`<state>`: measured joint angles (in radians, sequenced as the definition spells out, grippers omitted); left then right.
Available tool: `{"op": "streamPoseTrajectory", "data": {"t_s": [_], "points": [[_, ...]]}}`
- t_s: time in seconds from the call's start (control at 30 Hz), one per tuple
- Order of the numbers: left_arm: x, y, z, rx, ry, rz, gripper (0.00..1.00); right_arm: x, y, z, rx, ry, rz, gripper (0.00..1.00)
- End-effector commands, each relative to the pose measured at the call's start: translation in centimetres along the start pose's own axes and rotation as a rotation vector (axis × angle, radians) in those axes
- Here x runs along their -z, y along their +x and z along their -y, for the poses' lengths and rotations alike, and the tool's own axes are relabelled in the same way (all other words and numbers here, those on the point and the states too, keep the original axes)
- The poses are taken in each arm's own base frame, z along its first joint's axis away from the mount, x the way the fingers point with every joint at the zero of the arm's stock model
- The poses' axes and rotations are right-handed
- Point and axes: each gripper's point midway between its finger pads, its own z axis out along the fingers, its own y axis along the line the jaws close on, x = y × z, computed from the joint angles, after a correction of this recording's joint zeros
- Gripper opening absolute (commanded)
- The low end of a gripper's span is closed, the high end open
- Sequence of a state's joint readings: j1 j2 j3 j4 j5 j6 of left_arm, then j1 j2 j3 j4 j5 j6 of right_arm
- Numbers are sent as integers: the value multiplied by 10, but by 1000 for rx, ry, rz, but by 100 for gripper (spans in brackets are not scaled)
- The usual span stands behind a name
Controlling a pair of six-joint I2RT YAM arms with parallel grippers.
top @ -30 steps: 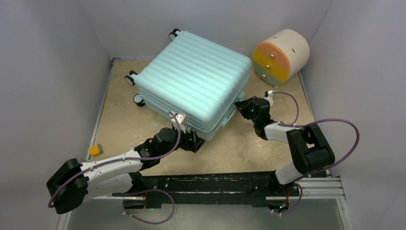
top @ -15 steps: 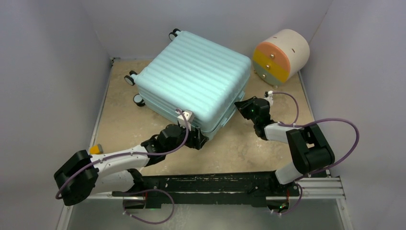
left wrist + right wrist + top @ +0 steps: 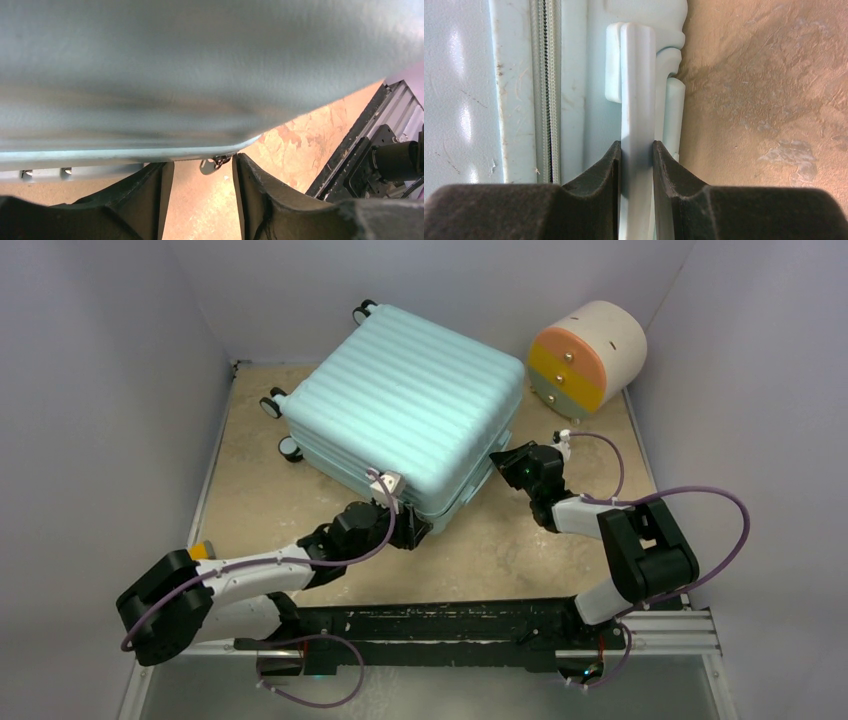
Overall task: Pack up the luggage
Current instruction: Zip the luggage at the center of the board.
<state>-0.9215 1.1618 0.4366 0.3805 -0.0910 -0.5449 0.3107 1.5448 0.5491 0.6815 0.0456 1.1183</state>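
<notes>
The luggage (image 3: 405,405) lies shut and flat toward 12 o'clock on the table (image 3: 260,510). The right gripper (image 3: 637,150) pinches its handle (image 3: 638,90) at 4 o'clock, likely to steady it. The left gripper (image 3: 202,172), jaws part-open, straddles the zip pull (image 3: 212,162) at the 6 o'clock corner, probably to tug it.

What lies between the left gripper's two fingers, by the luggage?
Left wrist view: bare tabletop, plus what looks like a small metal zipper pull at the luggage edge.
</notes>
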Motion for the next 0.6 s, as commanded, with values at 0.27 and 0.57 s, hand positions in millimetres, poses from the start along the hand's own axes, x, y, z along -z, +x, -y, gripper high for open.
{"op": "streamPoseTrajectory", "data": {"t_s": [0.27,0.57], "points": [[11,-28,6,-91,114,285,44,35,131,24,-27,71,-479,0],[17,-27,-3,-87,83,306,40,37,149,13,-24,61,-510,0]]}}
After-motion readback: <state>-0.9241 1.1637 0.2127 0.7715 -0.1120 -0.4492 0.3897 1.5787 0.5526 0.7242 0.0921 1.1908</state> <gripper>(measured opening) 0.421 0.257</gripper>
